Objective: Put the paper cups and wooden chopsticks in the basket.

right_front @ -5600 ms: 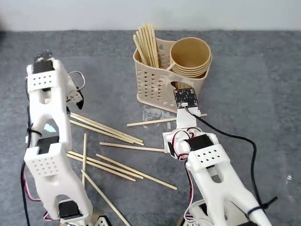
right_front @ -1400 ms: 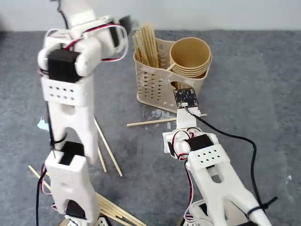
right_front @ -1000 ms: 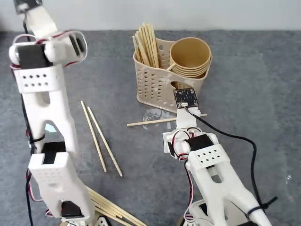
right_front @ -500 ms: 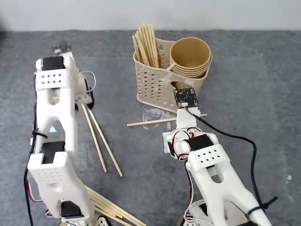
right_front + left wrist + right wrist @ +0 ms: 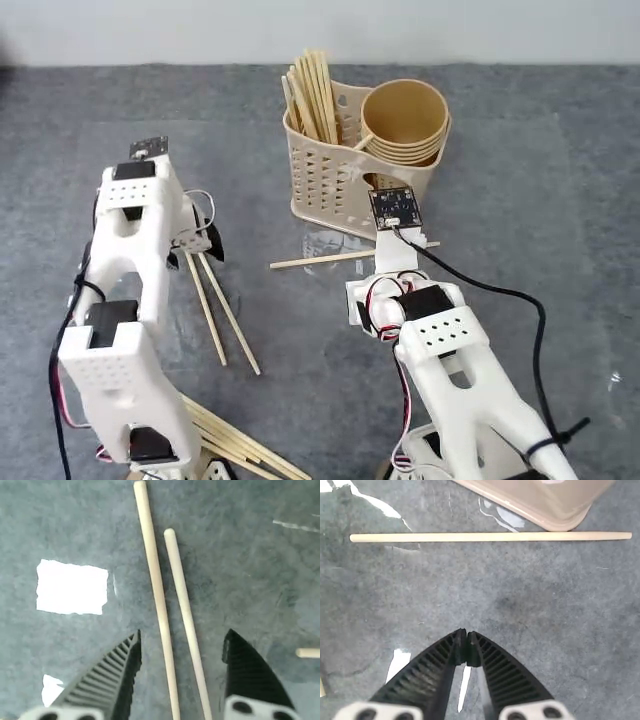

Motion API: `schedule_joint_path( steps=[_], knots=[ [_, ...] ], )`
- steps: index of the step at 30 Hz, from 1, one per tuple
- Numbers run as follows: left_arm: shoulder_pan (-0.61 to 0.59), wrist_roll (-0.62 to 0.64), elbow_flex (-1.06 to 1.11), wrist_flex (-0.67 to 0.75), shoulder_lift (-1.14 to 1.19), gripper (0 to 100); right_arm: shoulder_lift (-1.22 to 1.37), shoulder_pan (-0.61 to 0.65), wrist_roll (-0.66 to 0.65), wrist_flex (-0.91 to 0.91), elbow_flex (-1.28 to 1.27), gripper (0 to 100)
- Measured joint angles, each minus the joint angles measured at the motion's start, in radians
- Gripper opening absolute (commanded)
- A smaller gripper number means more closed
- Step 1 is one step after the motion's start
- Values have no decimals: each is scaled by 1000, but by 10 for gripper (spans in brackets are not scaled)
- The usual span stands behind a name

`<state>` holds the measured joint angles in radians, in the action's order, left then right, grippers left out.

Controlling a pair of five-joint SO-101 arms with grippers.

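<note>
Hovering low over a pair of wooden chopsticks [image 5: 157,595] on the grey mat [image 5: 260,540], with the left gripper [image 5: 183,634] spread wide and straddling both sticks, one finger to either side and, as far as can be told, touching neither. Lying side by side and nearly parallel, with the long axis running straight out from the wrist between the fingers and so square to the closing stroke. Judged a fair line-up for pinching both at once, calling for little more than a short drop and a squeeze. Placed, from the high view, right under the left arm's gripper [image 5: 200,250] and well apart from the other arm, hence the left arm's pick.

Showing the right gripper [image 5: 465,632] with tips pressed together on nothing, pointed at a single chopstick [image 5: 490,537] lying crosswise ahead of it, just beside the foot of the beige basket [image 5: 325,185].

Already lodged in that basket: a stack of paper cups [image 5: 405,115] and, in the next compartment, a sheaf of upright chopsticks [image 5: 312,95]. Left to gather, by this reading: the pair, the single stick and a loose bundle of chopsticks [image 5: 240,445] by the left arm's base.
</note>
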<state>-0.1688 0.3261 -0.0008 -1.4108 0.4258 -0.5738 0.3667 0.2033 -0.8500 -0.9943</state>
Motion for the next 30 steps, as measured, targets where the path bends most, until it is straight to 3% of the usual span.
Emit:
schedule_joint_path(
  steps=[7,14,30],
  knots=[
    [0,0,137,153,0,242,0,0,0,0,0,9],
    [12,-2,212,273,-37,8,0,0,0,0,0,9],
    [60,28,218,262,-78,11,0,0,0,0,0,9]
  ],
)
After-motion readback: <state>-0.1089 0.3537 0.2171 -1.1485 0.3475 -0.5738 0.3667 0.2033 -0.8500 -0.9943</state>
